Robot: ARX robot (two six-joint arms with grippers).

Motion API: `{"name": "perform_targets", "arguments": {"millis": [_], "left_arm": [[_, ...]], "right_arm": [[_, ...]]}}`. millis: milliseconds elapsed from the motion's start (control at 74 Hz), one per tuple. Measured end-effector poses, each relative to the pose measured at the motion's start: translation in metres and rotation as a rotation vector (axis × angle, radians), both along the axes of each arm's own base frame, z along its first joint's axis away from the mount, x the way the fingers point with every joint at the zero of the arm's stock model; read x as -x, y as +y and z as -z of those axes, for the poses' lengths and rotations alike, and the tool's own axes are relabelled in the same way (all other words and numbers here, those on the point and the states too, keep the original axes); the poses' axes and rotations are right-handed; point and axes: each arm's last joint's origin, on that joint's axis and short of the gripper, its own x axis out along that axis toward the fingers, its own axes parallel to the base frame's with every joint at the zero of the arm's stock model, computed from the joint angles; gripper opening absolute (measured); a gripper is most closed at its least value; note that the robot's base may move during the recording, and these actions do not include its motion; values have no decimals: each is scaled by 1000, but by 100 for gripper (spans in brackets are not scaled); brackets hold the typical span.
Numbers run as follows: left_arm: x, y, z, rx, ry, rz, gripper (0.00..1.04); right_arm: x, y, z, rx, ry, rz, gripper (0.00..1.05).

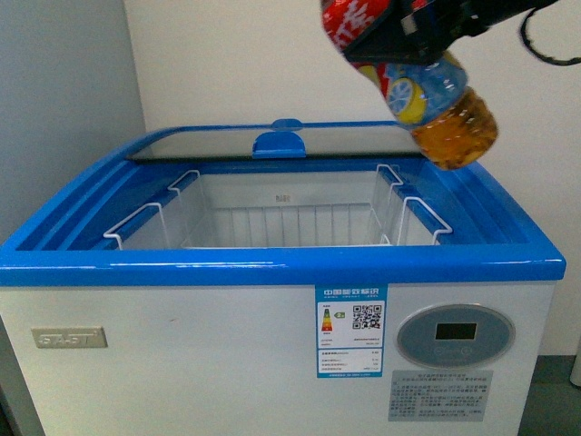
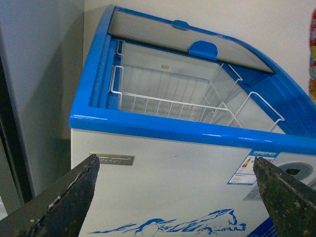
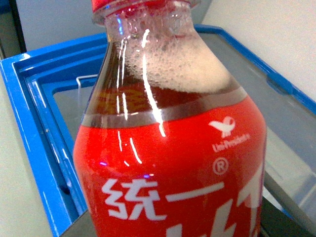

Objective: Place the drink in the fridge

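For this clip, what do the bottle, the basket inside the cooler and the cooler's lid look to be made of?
Bottle: clear glossy plastic, by the sharp highlights and liquid showing through, with a printed red film label. Basket: thin wire, apparently white-coated metal. Lid: looks like glass, dark and reflective, in a glossy blue plastic frame.

The drink (image 1: 442,102) is a small see-through bottle with a red label and brown liquid inside. It is up in the air and tipped over, with its bottom end pointing down, above the right side of the fridge (image 1: 272,269). Foam sits near its top. The fridge is a big white box with a bright blue rim. Its glass lid (image 1: 272,143) is pushed to the back, so the top is open. White wire baskets (image 1: 150,222) hang inside.
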Motion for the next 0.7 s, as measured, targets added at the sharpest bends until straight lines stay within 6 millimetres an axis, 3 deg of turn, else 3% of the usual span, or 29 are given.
{"name": "perform_targets", "arguments": {"millis": [108, 338, 703], "left_arm": [[0, 0, 0, 0, 0, 0, 97], [0, 0, 0, 0, 0, 0, 97], [0, 0, 0, 0, 0, 0, 97]], "right_arm": [[-20, 20, 10, 83, -31, -37, 42], [-58, 38, 33, 191, -33, -31, 42], [-88, 84, 72, 333, -14, -114, 42]]}}
